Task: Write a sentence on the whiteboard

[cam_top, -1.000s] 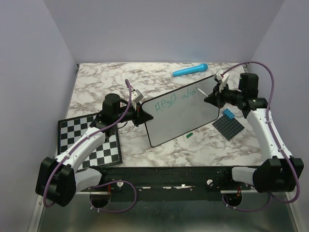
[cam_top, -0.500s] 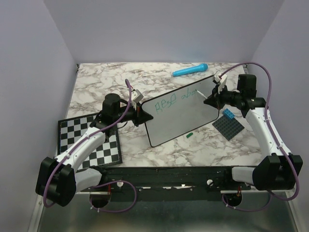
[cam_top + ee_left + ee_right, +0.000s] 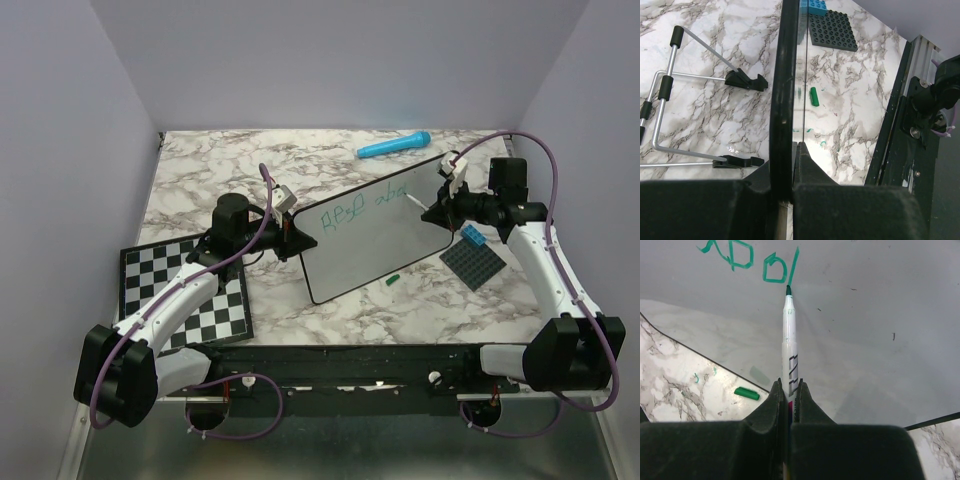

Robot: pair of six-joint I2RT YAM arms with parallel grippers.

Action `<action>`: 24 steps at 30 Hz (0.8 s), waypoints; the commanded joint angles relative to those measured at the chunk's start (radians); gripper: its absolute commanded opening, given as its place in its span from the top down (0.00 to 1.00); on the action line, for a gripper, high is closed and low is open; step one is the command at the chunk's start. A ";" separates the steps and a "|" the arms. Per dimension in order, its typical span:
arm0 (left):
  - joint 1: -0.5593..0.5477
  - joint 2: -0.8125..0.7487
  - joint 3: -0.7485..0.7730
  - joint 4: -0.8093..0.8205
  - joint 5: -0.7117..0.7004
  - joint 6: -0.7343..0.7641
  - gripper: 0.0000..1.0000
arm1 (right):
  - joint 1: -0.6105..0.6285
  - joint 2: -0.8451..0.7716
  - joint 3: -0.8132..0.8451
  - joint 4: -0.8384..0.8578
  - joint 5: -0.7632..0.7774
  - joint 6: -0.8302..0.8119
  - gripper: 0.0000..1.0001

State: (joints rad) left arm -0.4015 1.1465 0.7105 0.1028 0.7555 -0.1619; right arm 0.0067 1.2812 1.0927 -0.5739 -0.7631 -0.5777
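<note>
Large white black-rimmed whiteboard (image 3: 385, 245) sat between my arms, long axis left-near to right-far. My left gripper (image 3: 790, 150) clamped its left edge. My right gripper (image 3: 788, 390) pinched a white green-tipped marker (image 3: 789, 335), tip just beside the green handwritten sentence's (image 3: 365, 208) last stroke.

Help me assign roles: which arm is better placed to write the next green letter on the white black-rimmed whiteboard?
Right. The right gripper holds the white marker, tip at the green sentence; the left gripper clamps the whiteboard.

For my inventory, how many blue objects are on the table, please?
2: a blue microphone-shaped toy near the far edge, and a blue brick on the dark studded plate at right. The whiteboard may hide more.
</note>
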 commanded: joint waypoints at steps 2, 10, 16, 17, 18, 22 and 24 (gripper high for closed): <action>-0.007 0.036 -0.026 -0.153 -0.084 0.127 1.00 | -0.002 0.007 0.025 -0.007 0.036 -0.001 1.00; -0.007 0.035 -0.026 -0.155 -0.085 0.127 1.00 | -0.028 0.015 0.085 0.020 0.068 0.044 0.99; -0.007 0.035 -0.026 -0.156 -0.085 0.127 1.00 | -0.031 0.001 0.090 0.029 0.048 0.058 1.00; -0.007 0.033 -0.028 -0.156 -0.085 0.127 1.00 | -0.031 -0.009 0.084 0.029 0.038 0.056 0.99; -0.007 0.032 -0.028 -0.156 -0.087 0.127 1.00 | -0.033 -0.017 0.073 0.029 0.024 0.046 0.99; -0.007 0.035 -0.026 -0.156 -0.085 0.127 1.00 | -0.031 -0.045 0.027 -0.001 -0.022 0.018 0.99; -0.007 0.036 -0.025 -0.156 -0.084 0.127 1.00 | -0.031 -0.052 0.004 -0.009 -0.028 0.006 0.99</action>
State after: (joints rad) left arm -0.4015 1.1465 0.7105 0.1024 0.7559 -0.1608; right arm -0.0212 1.2613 1.1404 -0.5652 -0.7448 -0.5442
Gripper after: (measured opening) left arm 0.099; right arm 0.078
